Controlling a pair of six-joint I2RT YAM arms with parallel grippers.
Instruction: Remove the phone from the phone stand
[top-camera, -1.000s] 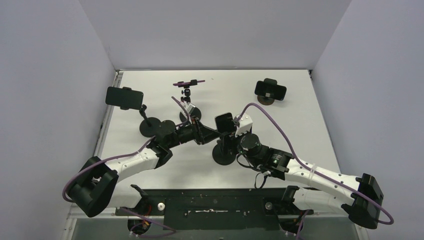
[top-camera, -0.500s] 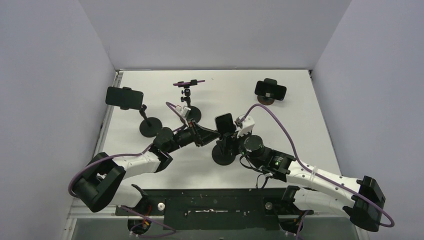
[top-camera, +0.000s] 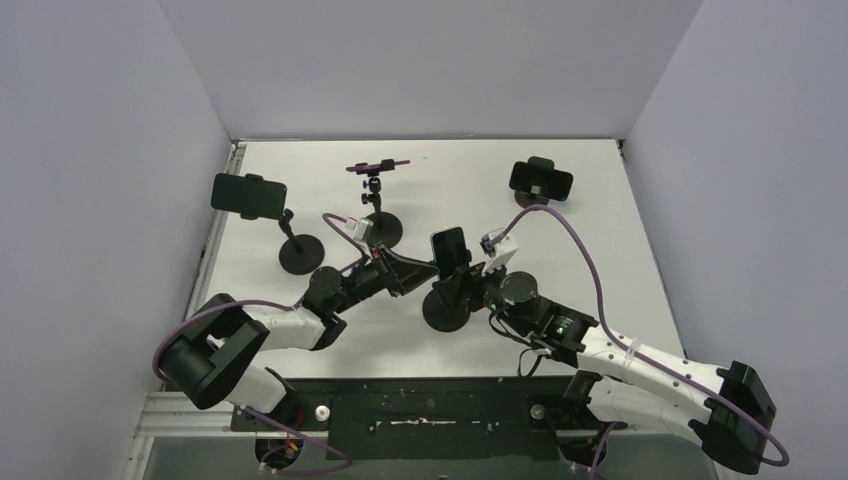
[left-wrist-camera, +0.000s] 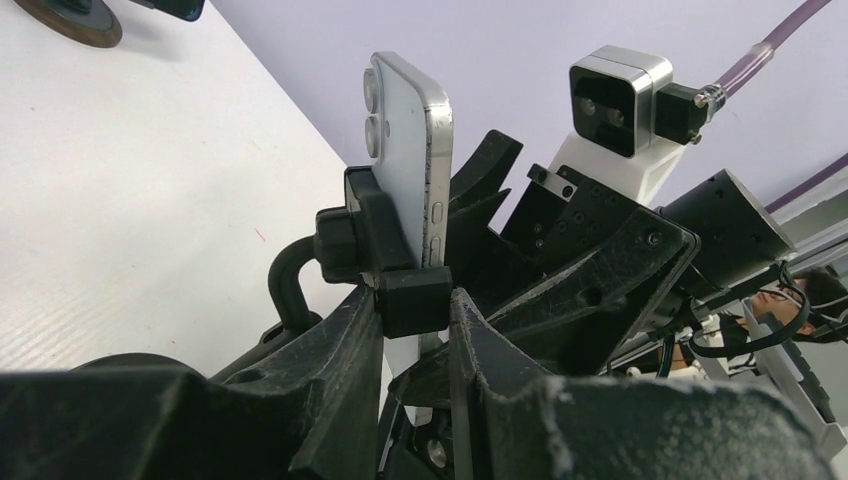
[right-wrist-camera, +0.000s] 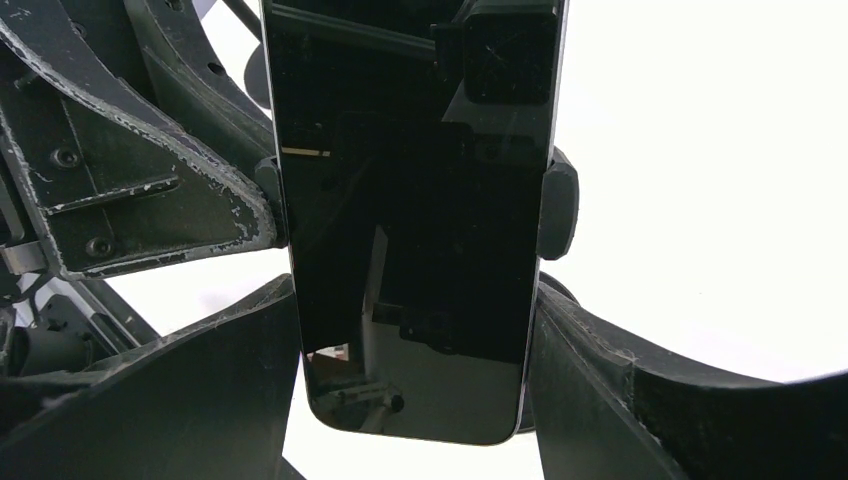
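The phone (top-camera: 450, 247) stands upright in the clamp of the black phone stand (top-camera: 443, 312) at the table's middle. In the left wrist view I see its pale back (left-wrist-camera: 400, 150), and in the right wrist view its dark screen (right-wrist-camera: 415, 200). My left gripper (top-camera: 425, 272) comes from the left and is shut on the stand's black clamp block (left-wrist-camera: 412, 295). My right gripper (top-camera: 462, 285) comes from the right, and its two fingers press the phone's side edges near its lower end (right-wrist-camera: 415, 295).
Three other stands hold phones: one at the left (top-camera: 248, 195) with a round base (top-camera: 300, 255), one with a purple phone at the back middle (top-camera: 378, 164), and one at the back right (top-camera: 541, 181). White walls enclose the table.
The left arm's elbow has drawn back toward its base and its wrist has turned a little by the stand. The right wrist has edged away from the phone, which looks narrower now.
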